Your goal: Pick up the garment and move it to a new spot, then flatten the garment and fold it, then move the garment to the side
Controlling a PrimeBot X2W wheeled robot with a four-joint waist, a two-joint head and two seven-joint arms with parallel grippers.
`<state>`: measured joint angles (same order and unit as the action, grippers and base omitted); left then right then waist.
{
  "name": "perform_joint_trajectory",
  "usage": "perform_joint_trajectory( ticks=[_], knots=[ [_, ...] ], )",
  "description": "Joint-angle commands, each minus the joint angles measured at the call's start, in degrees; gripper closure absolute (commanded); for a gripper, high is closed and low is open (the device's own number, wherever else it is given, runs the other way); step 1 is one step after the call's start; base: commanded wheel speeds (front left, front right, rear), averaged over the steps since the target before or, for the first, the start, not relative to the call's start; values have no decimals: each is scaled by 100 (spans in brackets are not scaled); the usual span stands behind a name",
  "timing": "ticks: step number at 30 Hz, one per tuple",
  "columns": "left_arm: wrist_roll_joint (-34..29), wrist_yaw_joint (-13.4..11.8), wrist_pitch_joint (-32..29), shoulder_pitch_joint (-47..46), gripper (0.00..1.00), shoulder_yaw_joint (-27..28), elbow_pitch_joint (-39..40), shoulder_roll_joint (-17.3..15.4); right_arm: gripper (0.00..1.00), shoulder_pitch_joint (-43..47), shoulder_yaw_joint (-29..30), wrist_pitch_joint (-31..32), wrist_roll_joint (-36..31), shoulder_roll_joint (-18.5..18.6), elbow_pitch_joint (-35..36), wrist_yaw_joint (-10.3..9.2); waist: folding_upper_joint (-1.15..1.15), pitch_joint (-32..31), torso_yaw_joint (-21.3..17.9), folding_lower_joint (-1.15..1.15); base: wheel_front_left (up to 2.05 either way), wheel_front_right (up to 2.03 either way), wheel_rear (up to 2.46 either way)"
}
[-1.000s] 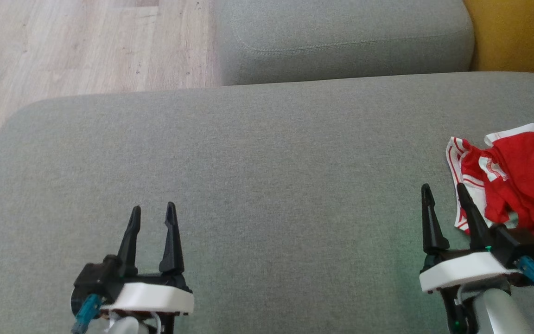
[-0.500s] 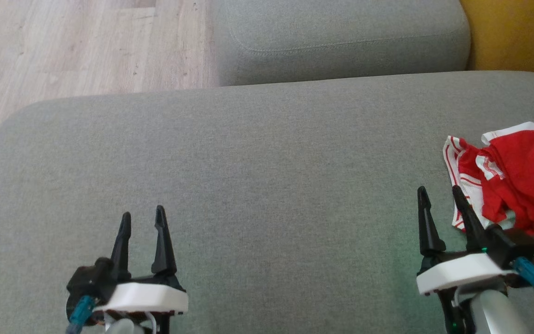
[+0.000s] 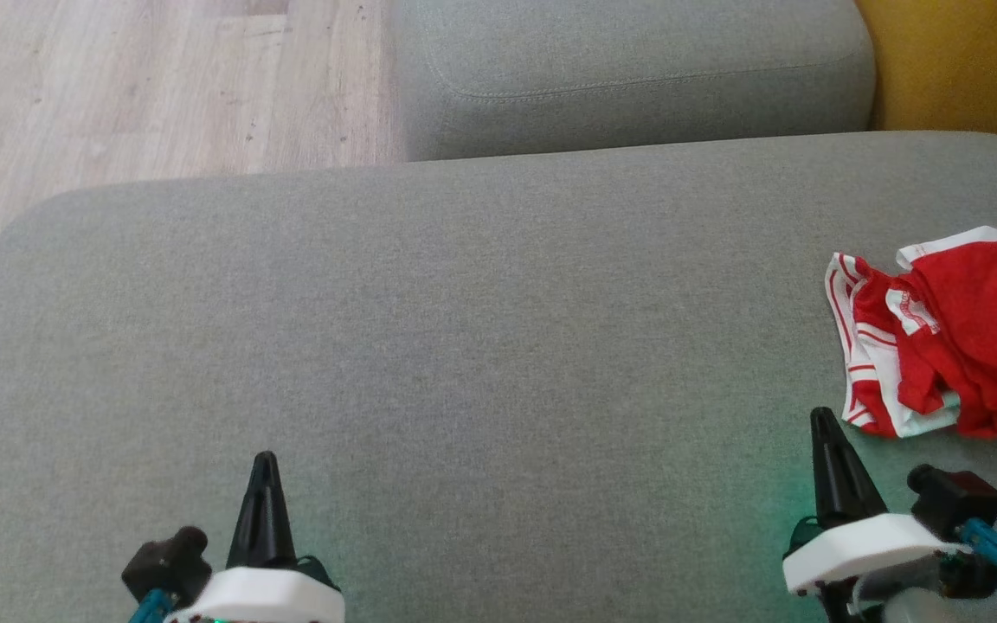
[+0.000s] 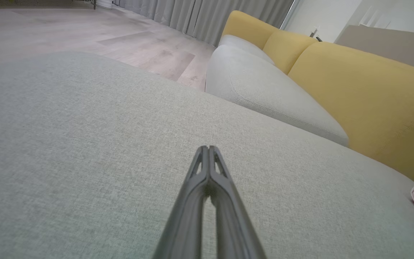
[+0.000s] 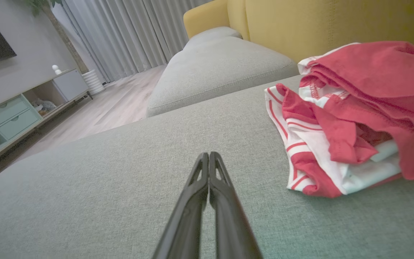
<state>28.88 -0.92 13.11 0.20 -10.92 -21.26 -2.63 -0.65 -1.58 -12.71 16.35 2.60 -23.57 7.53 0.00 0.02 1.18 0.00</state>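
Black, tapered fingers of the left gripper [image 3: 264, 463] are pressed together into one narrow spike, rising from a white housing at the near left edge of the cushion [image 3: 498, 329]. The right gripper [image 3: 824, 428] stands the same way at the near right edge, its fingers closed tip to tip and holding nothing. A teal connector juts from its dark side block, and a faint green glow tints the fabric beside it.

The cushion is a broad seat pad in coarse grey-green woven cloth with rounded corners, and most of it is bare. Just beyond the right gripper and apart from it, the garment [image 3: 957, 337] lies crumpled against the cushion's right edge. It is soft red cloth bunched in loose folds, with white bands carrying thin red stripes turned out along its left side and a stitched hem showing.

Past the cushion's far edge sits a second cushion [image 3: 628, 78] in the same grey weave, with a seam running along its front. A mustard-yellow backrest [image 3: 957, 61] of smooth fabric rises behind the far right corner. To the left, pale wood-grain floor [image 3: 118, 86] runs away in planks. In the right wrist view, grey pleated curtains [image 5: 131, 32] hang at the far end of the room, and a low cabinet [image 5: 20, 111] with pale green drawers stands along the wall.
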Motion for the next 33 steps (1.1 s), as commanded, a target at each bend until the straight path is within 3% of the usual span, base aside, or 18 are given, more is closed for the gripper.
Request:
perform_joint_trajectory(
  ticks=[1,33],
  knots=[
    [120,55,-22,-263,100,103,202,-1,100,-257,30,35,154,9,215,0,0,0,-1,0,0,0,0],
    [1908,281,-580,-370,100,574,352,-8,100,-341,254,577,2292,15,430,-1,0,5,-35,0,0,0,0]
  ],
)
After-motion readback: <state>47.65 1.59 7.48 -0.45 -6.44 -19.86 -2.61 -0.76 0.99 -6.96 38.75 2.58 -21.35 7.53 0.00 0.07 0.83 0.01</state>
